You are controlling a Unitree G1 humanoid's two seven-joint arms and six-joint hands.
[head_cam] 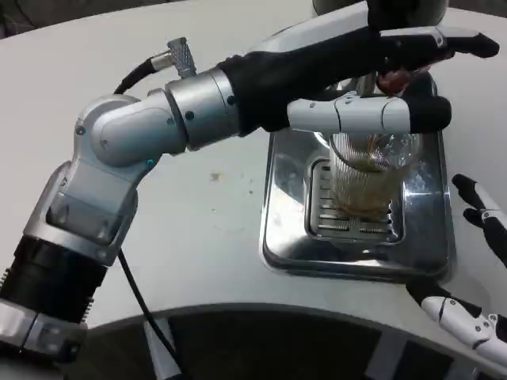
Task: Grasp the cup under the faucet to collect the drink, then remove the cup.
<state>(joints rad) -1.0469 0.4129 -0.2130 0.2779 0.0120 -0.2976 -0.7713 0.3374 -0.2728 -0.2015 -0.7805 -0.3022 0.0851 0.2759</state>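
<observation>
White table fills the near ground, its curved front edge running across the bottom of the view, with a small yellowish speck on the bare surface left of centre. A black cable trails over that front edge. At the lower right, the right hand sits beside the tray, its white and black fingers spread apart and holding nothing; part of it runs past the picture's edge.

Just beyond, a shiny metal drip tray rests on the table, with a slotted grate set into its middle. On the grate stands the cup, a clear ribbed glass, upright. It holds a brownish liquid with a pale foamy layer near the top; the exact level is hard to read through the ribs and reflections.

The left arm, silver with a black sleeve at the wrist, reaches in from the lower left and crosses the view toward the cup. The left hand is well above the cup: one white finger overlaps the glass near its rim in the view, and dark fingers stretch out beyond that finger, but the hand does not hold the cup.

Farthest back, above the hand, a dark rounded part of the dispenser shows; the faucet itself is hidden behind the hand.
</observation>
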